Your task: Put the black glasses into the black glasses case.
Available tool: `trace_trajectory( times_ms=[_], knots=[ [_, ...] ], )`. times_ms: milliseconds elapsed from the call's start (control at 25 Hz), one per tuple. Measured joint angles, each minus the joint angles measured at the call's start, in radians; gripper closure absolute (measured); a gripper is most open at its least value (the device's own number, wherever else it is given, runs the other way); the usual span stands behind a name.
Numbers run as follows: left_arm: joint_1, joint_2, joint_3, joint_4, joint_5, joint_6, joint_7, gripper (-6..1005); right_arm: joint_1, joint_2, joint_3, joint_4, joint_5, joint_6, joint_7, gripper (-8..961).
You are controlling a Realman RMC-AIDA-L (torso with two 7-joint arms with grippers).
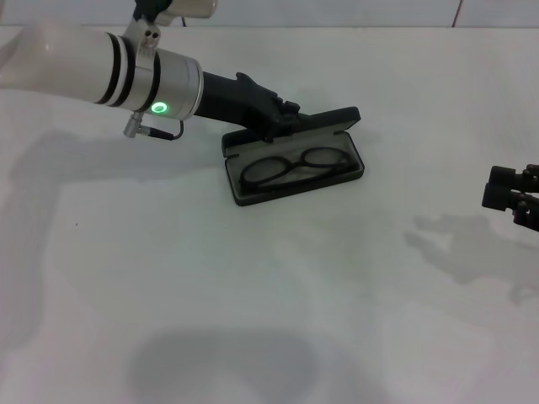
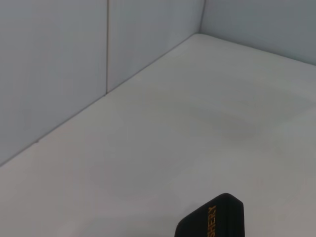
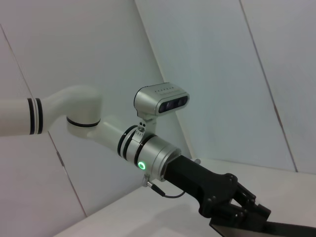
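Since the black glasses [image 1: 296, 166] were already seen lying inside the open black glasses case [image 1: 354, 172] on the table [image 1: 253, 295], placement was judged done; only lid closing seemed left. The left claw [image 1: 282, 124] was placed at the raised lid's back edge; whether it gripped the lid could not be told. The glasses' long axis was laid along the case's, slanting left-near to right-far, lenses upward. The right claw [image 1: 515, 195] was parked at the table's right edge, state unclear.

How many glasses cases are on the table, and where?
1. The black glasses case lies open in the middle of the table, with the black glasses inside it. The left gripper is at its raised lid. No other case shows.
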Motion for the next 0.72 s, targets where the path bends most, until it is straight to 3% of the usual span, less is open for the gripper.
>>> trace_trajectory(
  times_ms=[560,720],
  knots=[
    [0.013,-0.011,0.108,0.004,0.003,0.090,-0.025,766,0.006,-0.001,0.001,0.041,0.003,-0.007,-0.010,666],
    [0.039,-0.023,0.116,0.070,-0.007,0.160,-0.025,765,0.000,-0.002,0.001,0.042,0.003,-0.014,-0.012,667]
  ],
)
